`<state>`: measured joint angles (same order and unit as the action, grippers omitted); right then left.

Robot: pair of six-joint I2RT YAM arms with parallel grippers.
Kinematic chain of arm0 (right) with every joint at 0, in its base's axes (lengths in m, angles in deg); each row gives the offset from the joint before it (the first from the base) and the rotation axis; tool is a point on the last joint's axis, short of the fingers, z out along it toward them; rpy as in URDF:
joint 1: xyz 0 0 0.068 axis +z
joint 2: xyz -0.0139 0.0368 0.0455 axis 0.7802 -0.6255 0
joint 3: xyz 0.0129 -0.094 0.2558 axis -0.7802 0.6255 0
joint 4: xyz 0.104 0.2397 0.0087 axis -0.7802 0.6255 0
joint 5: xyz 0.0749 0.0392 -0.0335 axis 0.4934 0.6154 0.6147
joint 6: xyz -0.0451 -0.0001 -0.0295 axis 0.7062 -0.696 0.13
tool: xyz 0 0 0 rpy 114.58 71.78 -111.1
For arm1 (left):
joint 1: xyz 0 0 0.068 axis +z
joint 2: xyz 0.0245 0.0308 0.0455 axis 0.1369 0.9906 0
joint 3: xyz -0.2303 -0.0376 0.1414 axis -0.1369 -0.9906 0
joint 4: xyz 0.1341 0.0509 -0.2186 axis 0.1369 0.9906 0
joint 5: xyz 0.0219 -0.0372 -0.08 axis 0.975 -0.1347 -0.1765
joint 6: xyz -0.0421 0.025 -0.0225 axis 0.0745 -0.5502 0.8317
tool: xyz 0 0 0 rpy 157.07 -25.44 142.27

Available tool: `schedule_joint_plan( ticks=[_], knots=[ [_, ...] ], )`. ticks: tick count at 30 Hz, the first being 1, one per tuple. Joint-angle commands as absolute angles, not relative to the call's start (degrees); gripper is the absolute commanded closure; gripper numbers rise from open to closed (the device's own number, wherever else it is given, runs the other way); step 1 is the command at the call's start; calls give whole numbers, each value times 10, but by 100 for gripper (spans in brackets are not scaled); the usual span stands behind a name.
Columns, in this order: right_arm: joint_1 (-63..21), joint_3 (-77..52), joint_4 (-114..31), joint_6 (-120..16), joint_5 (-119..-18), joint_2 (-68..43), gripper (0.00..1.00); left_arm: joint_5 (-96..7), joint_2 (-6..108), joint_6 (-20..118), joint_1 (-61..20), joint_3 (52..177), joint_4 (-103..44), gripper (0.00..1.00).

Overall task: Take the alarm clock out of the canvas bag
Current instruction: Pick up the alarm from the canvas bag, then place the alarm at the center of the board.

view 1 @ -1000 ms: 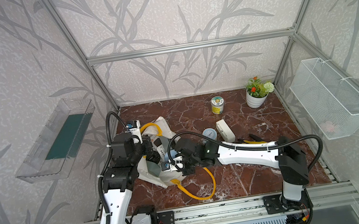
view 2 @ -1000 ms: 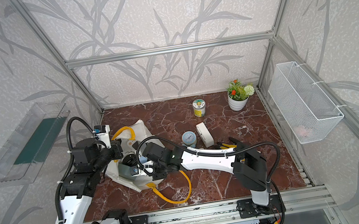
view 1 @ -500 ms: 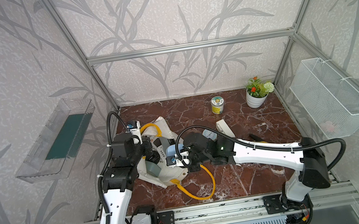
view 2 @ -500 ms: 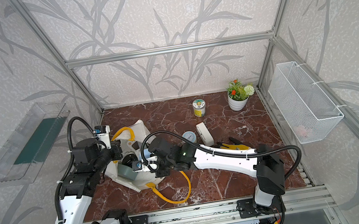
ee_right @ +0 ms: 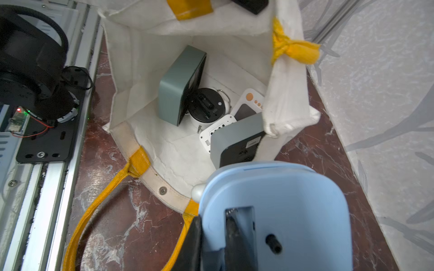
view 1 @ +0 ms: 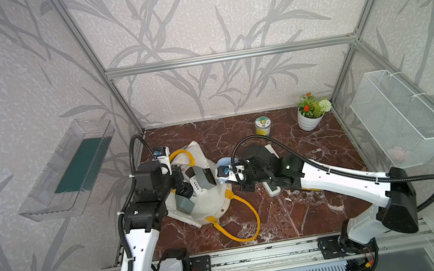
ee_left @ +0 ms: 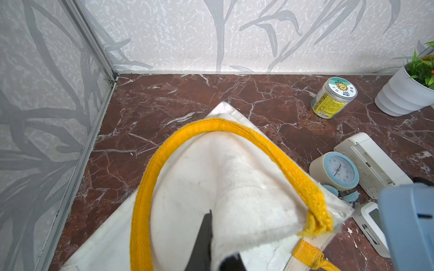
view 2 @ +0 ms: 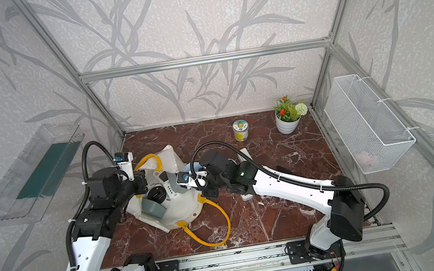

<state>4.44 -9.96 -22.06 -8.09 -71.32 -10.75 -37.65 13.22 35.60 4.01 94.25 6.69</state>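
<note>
The right end effector (ee_right: 215,244) grasps a light-blue alarm clock (ee_right: 274,206) at its back recess, beside the canvas bag (ee_right: 145,47) rim. The clock looks like rigid, smooth, light plastic, so it could slip or pivot. The left end effector (ee_left: 218,251) is clenched on the bag's fabric.

Left arm (view 1: 138,241) bent, left gripper (ee_left: 216,248) pinched fully closed. Right arm (view 1: 333,180) stretched across workspace, right gripper (ee_right: 213,232) clamped, jaws slightly parted.
</note>
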Motion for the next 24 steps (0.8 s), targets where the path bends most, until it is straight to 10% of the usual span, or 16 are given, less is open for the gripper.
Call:
schedule_joint_plan(
  ticks=[1, 24],
  knots=[
    [13, -84, -263, -99, -700, -106, 91, -356, 130, 344, 44, 961, 89, 100],
    [-40, -355, -188, -144, -741, -462, 91, -357, 105, 326, 44, 957, 100, 100]
  ],
)
